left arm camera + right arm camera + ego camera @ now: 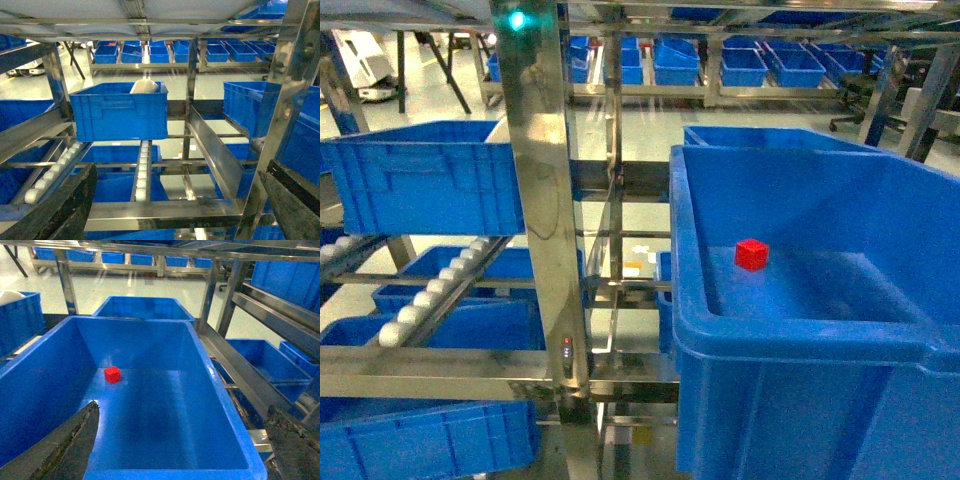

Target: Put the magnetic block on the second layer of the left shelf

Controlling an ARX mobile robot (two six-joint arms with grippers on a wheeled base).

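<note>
Right gripper (180, 440) fingers spread wide, holding nothing, above my near blue crate (800, 345). Magnetic block (112, 374) sits on the crate floor, far-left part. Left gripper (175, 205) also spread, facing left shelf crate (119, 111) on rollers (141, 170).

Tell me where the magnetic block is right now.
The magnetic block sits on the floor of the large blue crate on the right of the head view, nearer the crate's far wall and untouched; the right wrist view shows it left of centre.
</note>
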